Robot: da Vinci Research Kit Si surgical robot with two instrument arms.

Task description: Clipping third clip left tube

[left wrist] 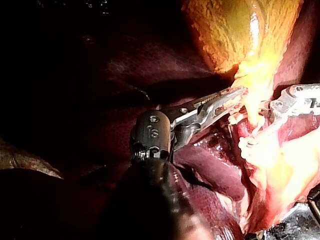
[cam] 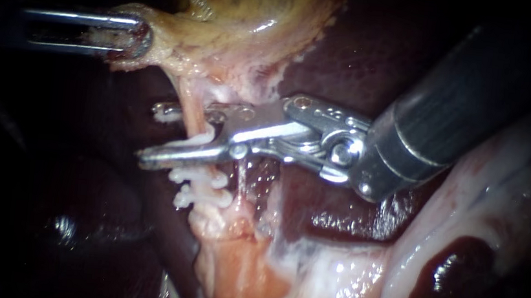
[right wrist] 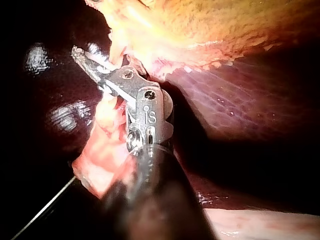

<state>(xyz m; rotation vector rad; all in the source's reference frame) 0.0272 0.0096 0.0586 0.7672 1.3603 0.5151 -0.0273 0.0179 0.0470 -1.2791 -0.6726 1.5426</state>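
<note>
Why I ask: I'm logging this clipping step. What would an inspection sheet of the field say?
Surface: liver, dark red, behind the work.
Job's things: gallbladder above; left tube running down from it, with two white clips on it below the right tool.
Clutter: nothing seen.
Tools: left instrument, tool shut on the gallbladder's lower edge; right instrument, tool open, one jaw on each side of the left tube.
Cables: thin pale strand beside the right shaft; cannot tell what it is.
Surroundings: dark; nothing seen.
</note>
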